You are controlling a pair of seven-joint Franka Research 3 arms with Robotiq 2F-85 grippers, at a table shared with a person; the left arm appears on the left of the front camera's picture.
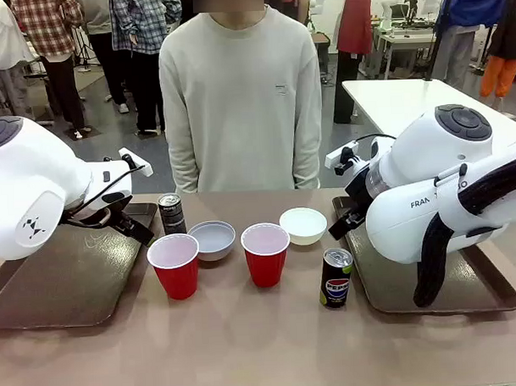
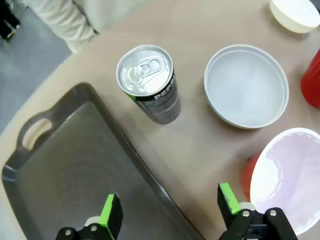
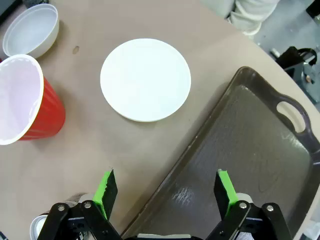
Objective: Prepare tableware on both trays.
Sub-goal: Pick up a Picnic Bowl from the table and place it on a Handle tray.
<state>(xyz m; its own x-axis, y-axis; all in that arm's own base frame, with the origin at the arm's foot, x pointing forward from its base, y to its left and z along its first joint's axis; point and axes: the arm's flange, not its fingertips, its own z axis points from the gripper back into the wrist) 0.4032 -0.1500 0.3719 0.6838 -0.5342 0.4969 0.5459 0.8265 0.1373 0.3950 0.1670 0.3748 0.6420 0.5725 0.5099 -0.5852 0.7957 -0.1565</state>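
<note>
Jaws apart, empty: left gripper, right gripper

- Bright, even overhead room light across the counter in the front view.
- Soft, faint shadows close under the left red cup and the Pepsi can.
- Pale sheen on the left tray and the right tray.
- White bowl washed to flat white.
- Crisp focus on the silver-topped can; wide-angle bowing toward wrist-view edges.

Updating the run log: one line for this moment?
left hand open, empty; right hand open, empty; left tray, right tray bare; cups, bowls, cans on table between trays
</note>
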